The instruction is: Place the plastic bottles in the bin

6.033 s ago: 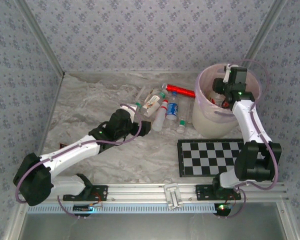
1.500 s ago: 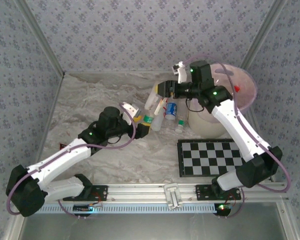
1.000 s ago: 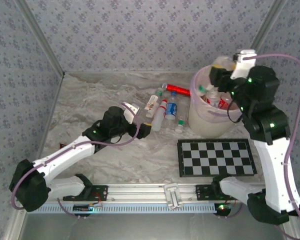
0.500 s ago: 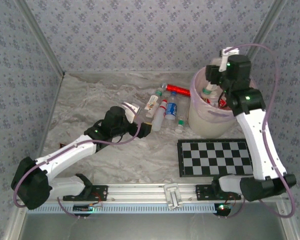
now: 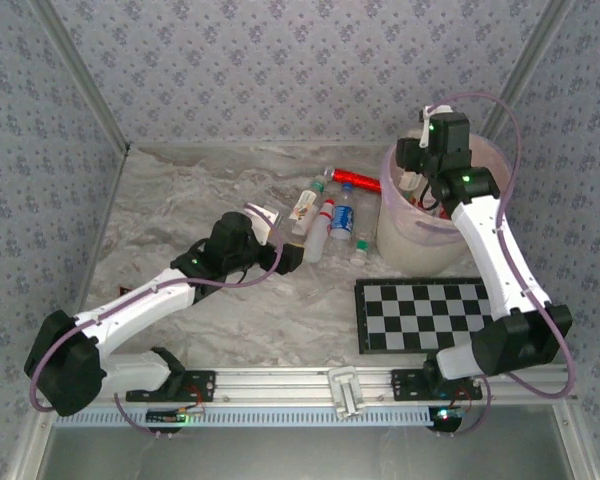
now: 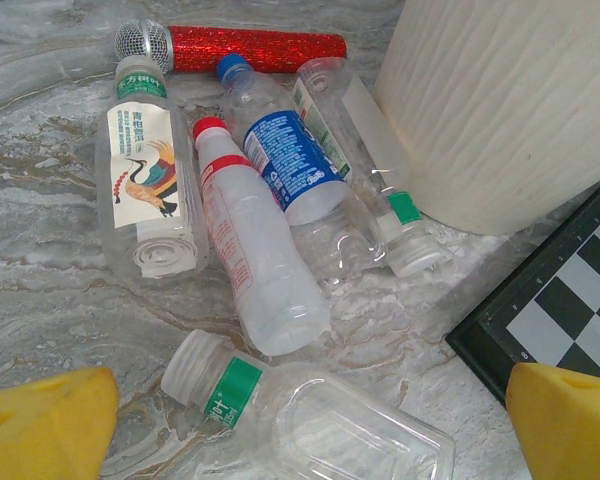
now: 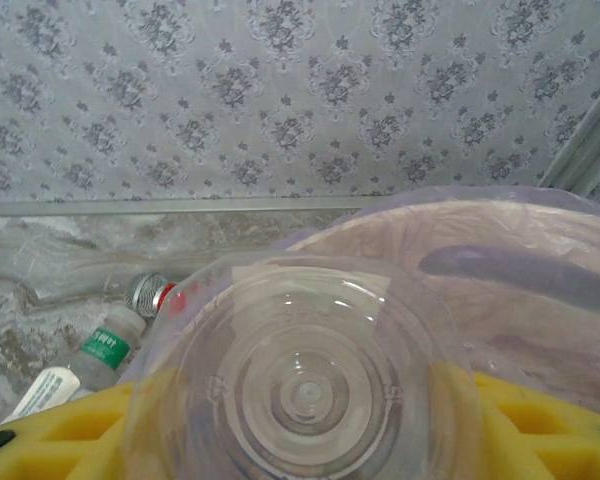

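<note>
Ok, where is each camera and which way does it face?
Top: above and behind the bases, looking down; left arm, right arm, bottles, bin.
Left wrist: low, facing bottles and bin wall; yellow fingers in bottom corners.
Right wrist: by bin rim, facing back wall; fingers clamp a clear bottle.
Shared: both wrists see the red tube.

- Five plastic bottles lying on the counter.
- One plastic bottle in the right gripper.
- One bin; bottles inside too hidden to count.
- One red tube.
- One checkerboard.
</note>
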Controlling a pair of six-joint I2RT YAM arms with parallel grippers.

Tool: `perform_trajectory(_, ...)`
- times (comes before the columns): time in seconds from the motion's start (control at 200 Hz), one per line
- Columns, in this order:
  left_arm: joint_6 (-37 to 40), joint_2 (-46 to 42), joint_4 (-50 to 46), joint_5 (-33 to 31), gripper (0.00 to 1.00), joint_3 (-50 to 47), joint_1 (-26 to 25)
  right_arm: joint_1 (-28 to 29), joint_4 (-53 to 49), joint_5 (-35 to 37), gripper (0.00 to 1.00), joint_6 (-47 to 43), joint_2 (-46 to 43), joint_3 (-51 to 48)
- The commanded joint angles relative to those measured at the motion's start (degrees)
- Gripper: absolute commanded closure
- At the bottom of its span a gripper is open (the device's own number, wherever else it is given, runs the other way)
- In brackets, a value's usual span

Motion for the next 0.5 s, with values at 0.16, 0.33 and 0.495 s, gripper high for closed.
perform_trajectory(0.16,0.28,0.51,0.21,-0.81,0.01,1.11,0.02,-2.42,-10.35,-4.90,1.00,9.53,7.28,-5.81)
perform_trajectory(0.33,0.26,0.77,0.04,-0.97,0.01,1.06,0.01,-3.71,-11.65,-6.98,0.96,12.52,10.33,-6.26)
perform_trajectory(0.495,0.45,0.87,-0.38,-1.58,0.01,0.76,0.07,-3.59,-8.42,-8.55,0.91,13.69,9.09,-9.50)
